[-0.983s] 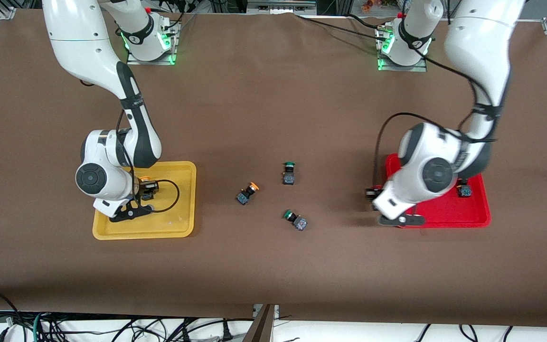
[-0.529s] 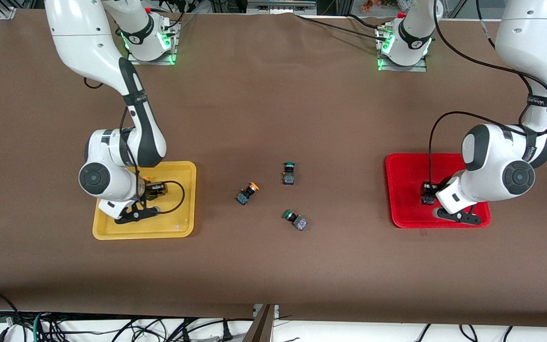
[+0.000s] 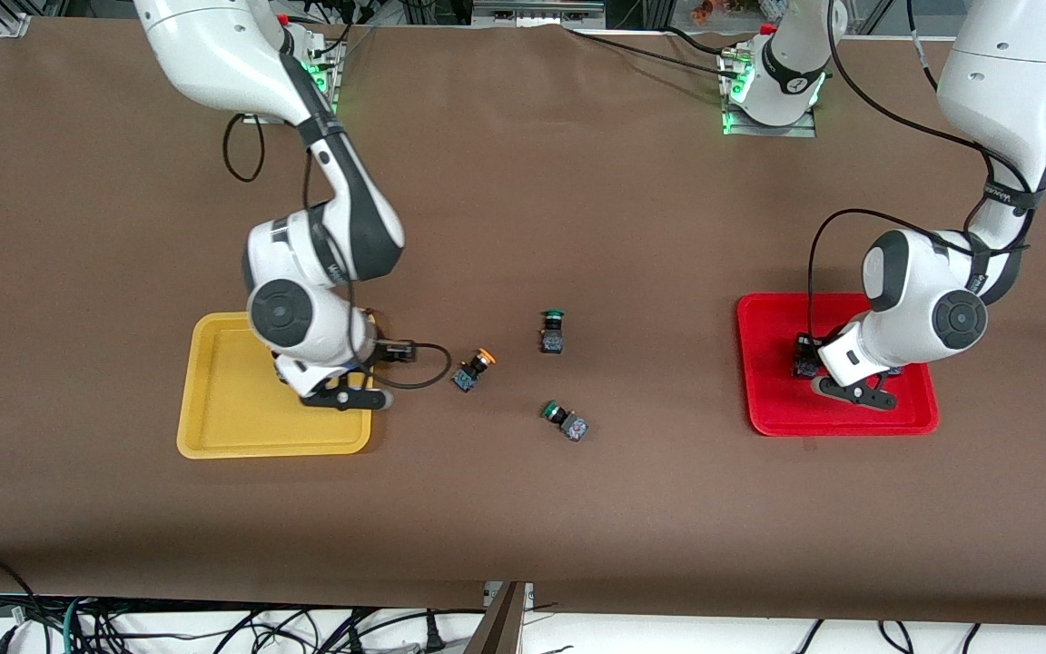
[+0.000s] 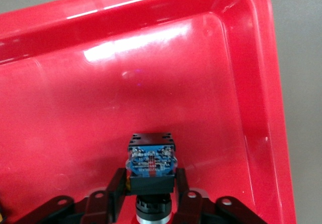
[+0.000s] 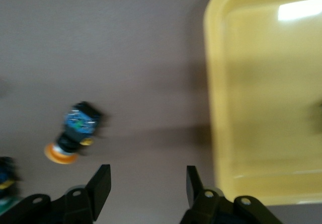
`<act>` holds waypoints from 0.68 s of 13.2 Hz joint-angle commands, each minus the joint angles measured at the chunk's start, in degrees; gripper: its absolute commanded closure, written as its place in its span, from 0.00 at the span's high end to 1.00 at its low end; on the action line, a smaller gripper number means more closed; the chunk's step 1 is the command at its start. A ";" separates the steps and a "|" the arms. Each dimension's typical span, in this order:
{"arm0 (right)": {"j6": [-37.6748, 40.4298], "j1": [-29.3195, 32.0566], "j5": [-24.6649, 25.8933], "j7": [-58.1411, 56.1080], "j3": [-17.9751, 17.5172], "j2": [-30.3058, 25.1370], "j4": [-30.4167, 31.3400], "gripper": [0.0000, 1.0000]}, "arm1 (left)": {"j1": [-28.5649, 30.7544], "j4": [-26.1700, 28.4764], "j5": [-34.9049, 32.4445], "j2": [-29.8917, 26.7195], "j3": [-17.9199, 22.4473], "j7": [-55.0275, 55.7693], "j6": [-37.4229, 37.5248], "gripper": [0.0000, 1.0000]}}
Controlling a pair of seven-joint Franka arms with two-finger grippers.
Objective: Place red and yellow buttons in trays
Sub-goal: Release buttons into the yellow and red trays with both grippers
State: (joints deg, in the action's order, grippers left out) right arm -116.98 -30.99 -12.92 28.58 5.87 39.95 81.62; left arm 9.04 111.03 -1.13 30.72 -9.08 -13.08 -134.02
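Observation:
My left gripper (image 3: pixel 804 365) is low in the red tray (image 3: pixel 850 423) and shut on a button (image 4: pixel 151 158) with a dark body and blue contacts; its cap is hidden between the fingers. The left wrist view shows the tray's rim (image 4: pixel 261 83) around it. My left arm hides most of a second button in that tray. My right gripper (image 3: pixel 369 368) is open and empty over the table, just beside the yellow tray (image 3: pixel 241 445). A yellow-capped button (image 3: pixel 473 368) lies on the table beside it, also in the right wrist view (image 5: pixel 75 133). My right arm hides the button in the yellow tray (image 5: pixel 216 83).
Two green-capped buttons lie mid-table, one (image 3: pixel 552 331) farther from the front camera than the yellow-capped one, the other (image 3: pixel 565 421) nearer. Brown cloth covers the table. Cables hang along the table's front edge.
My right gripper has left the yellow tray and moved toward the table's centre, open. My left gripper, first at the red tray's edge, has moved into it with the button.

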 commanded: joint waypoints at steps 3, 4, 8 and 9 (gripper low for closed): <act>-9.92 -0.73 -2.28 12.46 -3.93 7.32 -4.37 0.69 | -0.25 -7.28 -0.20 -3.91 -0.32 0.33 9.16 1.00; -12.46 -1.43 -2.80 14.21 -4.02 8.29 -4.37 0.70 | -0.51 -12.72 -0.11 -3.91 -0.41 1.46 15.21 1.00; -16.70 -3.02 -2.81 16.78 -3.94 9.79 -3.75 0.73 | -2.89 -26.98 -0.19 -3.83 -0.41 8.32 29.75 1.00; -16.70 -3.11 -2.81 16.78 -3.94 10.06 -3.75 0.73 | -2.89 -29.71 -0.19 -3.91 -0.41 8.94 32.91 1.00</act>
State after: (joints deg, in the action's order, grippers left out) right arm -133.52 -33.90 -14.76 44.67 1.88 49.01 79.35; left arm 6.67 86.89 -1.11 25.74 -9.65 -6.26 -106.38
